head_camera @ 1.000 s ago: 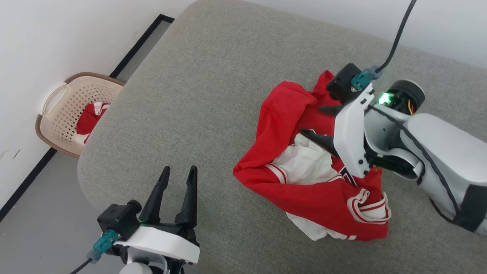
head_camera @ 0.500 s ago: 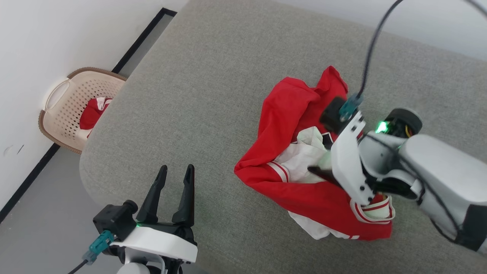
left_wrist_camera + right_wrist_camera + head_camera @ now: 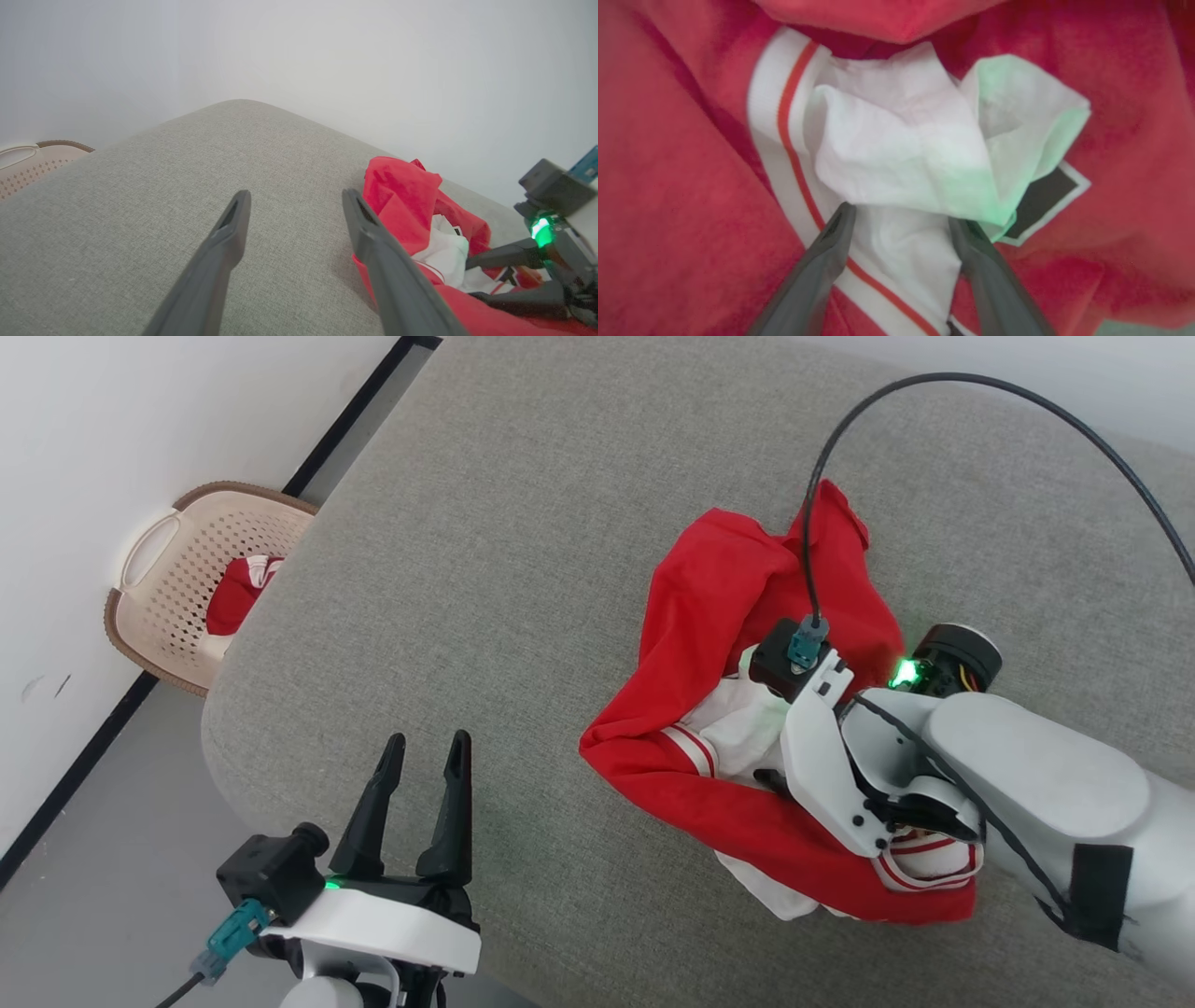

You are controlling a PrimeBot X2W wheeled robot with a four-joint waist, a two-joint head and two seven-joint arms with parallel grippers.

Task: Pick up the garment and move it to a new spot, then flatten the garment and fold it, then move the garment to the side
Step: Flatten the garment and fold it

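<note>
right wrist view has my right gripper (image 3: 901,214) spread wide, jaws straddling a white sleeve fold (image 3: 896,149) of the garment (image 3: 719,607), with nothing pinched yet. the garment lies crumpled on the grey padded surface (image 3: 523,523), toward its right side. my left gripper (image 3: 427,739) hangs released, well apart from the cloth. my worry: closing here may catch only one thin sleeve layer, so the shirt could slip or trail on the lift. the drooping cable (image 3: 805,569) might also snag a fold.
</note>
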